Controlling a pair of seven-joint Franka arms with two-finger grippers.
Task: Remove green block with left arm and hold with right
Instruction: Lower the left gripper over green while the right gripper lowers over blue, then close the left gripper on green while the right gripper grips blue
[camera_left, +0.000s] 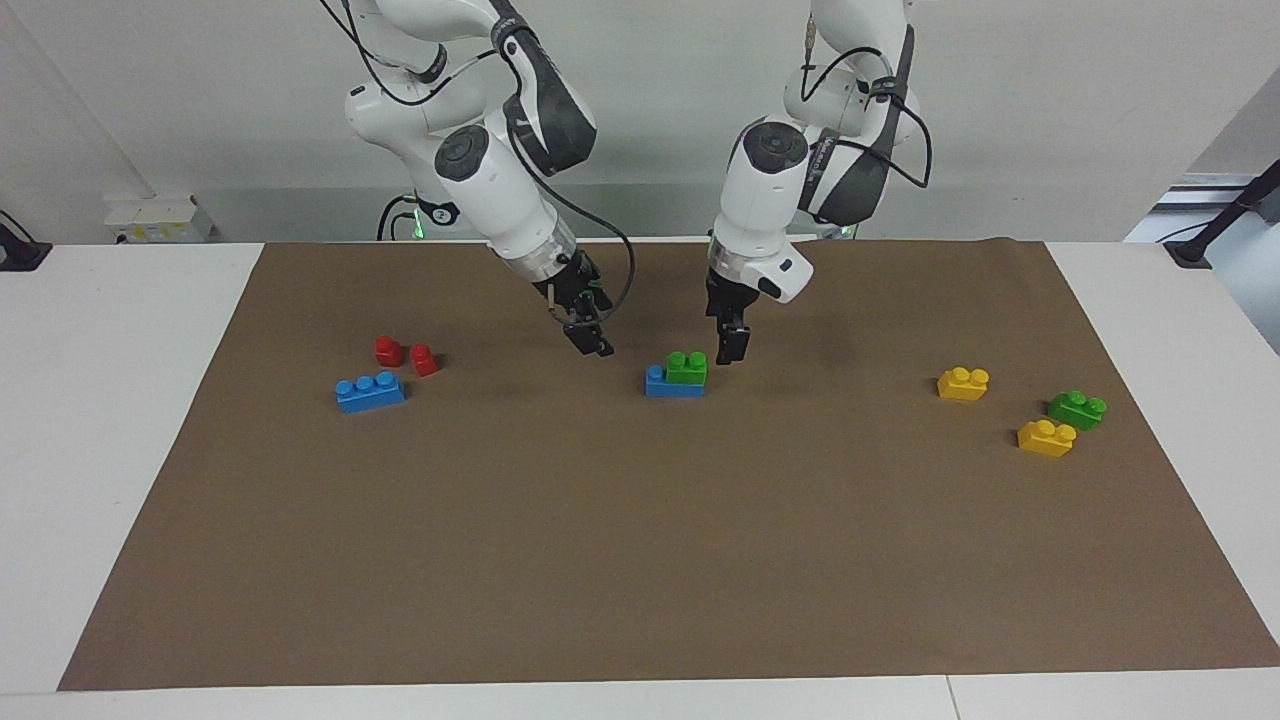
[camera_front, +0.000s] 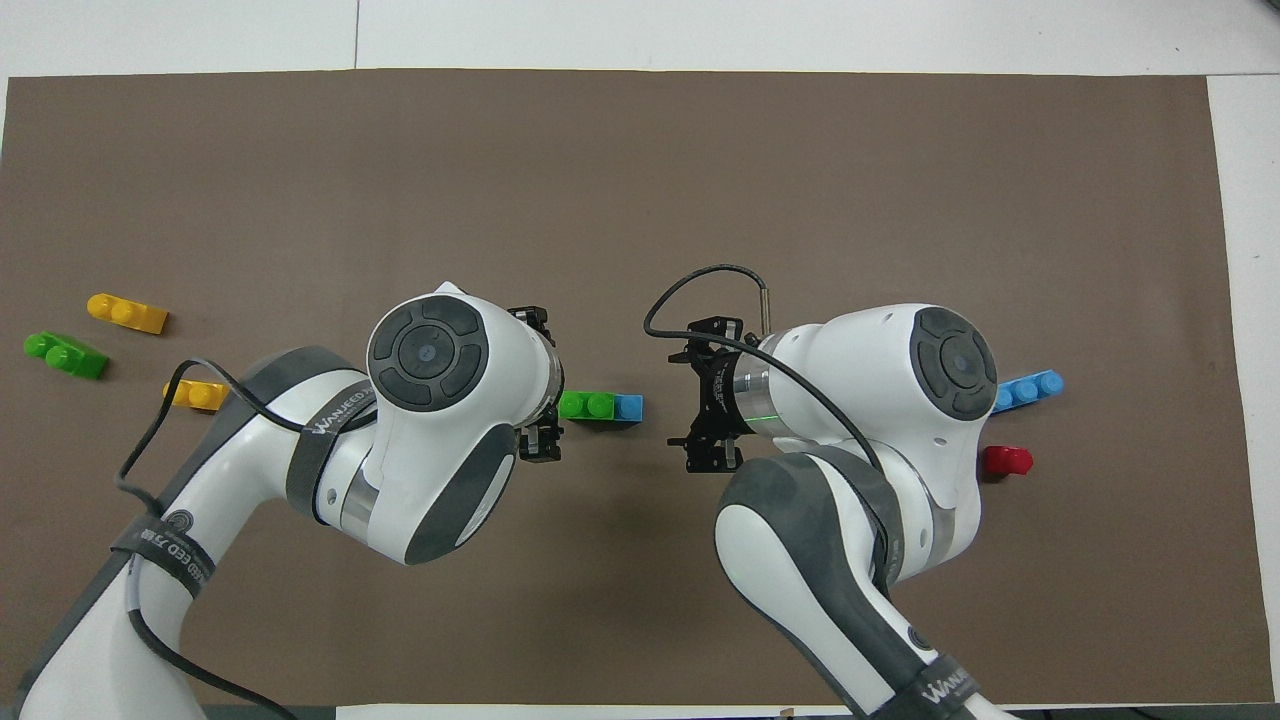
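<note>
Covering most of the white table (camera_left: 120, 400), a brown mat (camera_left: 640, 560) carries everything. Both arms lean in over its middle, the left arm (camera_left: 770, 190) and the right arm (camera_left: 490, 190) facing each other across a small stack. The left gripper (camera_left: 733, 350) hangs well above the table, just beside the stack on the side toward the left arm's end, its fingers spread apart and holding nothing. The right gripper (camera_left: 590, 340) hovers over bare mat near the stack toward the right arm's end, tilted, its fingers also apart and empty. The stack itself is a blue brick (camera_left: 665, 385) with the green block (camera_left: 687, 368) pressed onto it at the end toward the left arm, neither gripper touching it. Toward the right arm's end lie a second blue brick (camera_left: 370, 391) and two red pieces (camera_left: 388, 350). Toward the left arm's end lie two yellow bricks (camera_left: 963, 383) and a green brick (camera_left: 1077, 409).
</note>
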